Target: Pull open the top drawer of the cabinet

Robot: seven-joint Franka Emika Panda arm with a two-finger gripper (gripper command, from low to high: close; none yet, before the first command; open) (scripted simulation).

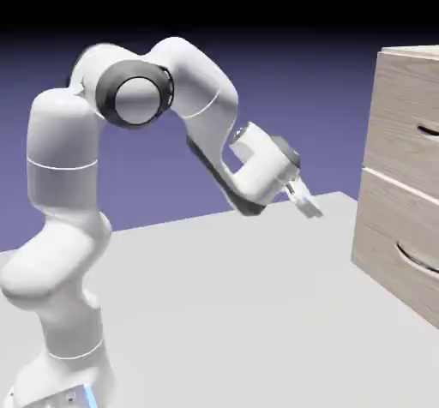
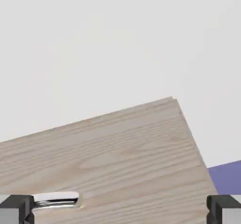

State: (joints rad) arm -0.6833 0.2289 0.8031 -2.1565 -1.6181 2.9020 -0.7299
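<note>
Wood-grain cabinet [image 1: 403, 175] fills the frame's right edge on the tabletop [image 1: 240, 312]; its top drawer [image 1: 410, 111] sits shut (handle cropped). Mid-frame, the hand [image 1: 304, 199] hangs released, well apart. A low approach risks hooking the lower drawer [image 1: 399, 243] instead.

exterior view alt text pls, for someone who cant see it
A white robot arm reaches right across a pale table, its open claw empty and well short of the cabinet at the right edge. The top drawer and the lower drawer both look shut.
</note>
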